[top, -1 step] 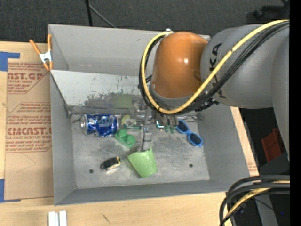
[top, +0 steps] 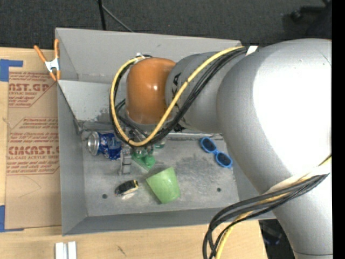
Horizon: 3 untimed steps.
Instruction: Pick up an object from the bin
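Bin: grey metal bin (top: 70, 198), sloped walls, scuffed floor with a handful of loose things spread across it.
Arm: big silver arm (top: 280, 117) comes in from the right, its orange cover (top: 146, 88) sits over the middle of the bin, and yellow and black cables (top: 116, 90) loop around it.
Tool: the tool (top: 131, 158) is down low beneath the orange cover, near the floor at mid-bin; how far open it is, and whether it has hold of anything, I cannot tell.
Nearest thing: small green piece (top: 144, 159) lies right at the tool, on its right side.
Left of tool: crushed blue can (top: 104, 143), on its side, just beside it.
Front: light green cup (top: 164, 185), tipped over, and a little black and yellow thing (top: 126, 188) next to it.
Right: blue sunglasses (top: 215, 152), well apart from the tool.
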Motion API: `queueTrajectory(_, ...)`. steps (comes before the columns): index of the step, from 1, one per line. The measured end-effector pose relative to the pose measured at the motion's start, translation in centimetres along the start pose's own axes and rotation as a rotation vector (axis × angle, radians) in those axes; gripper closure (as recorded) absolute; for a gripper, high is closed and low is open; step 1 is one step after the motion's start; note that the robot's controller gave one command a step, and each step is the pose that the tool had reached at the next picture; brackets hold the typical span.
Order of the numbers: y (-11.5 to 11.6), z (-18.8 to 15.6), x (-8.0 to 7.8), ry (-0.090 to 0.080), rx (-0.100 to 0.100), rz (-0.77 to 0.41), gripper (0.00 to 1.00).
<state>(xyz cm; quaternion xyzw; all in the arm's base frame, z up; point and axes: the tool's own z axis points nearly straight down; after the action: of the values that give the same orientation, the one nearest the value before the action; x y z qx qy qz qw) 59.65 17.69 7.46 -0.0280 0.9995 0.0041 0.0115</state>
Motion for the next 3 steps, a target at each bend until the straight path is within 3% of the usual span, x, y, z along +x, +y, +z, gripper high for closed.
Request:
queueTrajectory(1, 4.3, -2.8, -0.1, 0.016, 0.004, 0.015, 0.00)
queueTrajectory(2, 4.7, -2.5, -0.1, 0.020, 0.007, 0.067, 0.00)
queueTrajectory(3, 4.8, 0.4, 0.0, 0.015, 0.009, 0.153, 0.00)
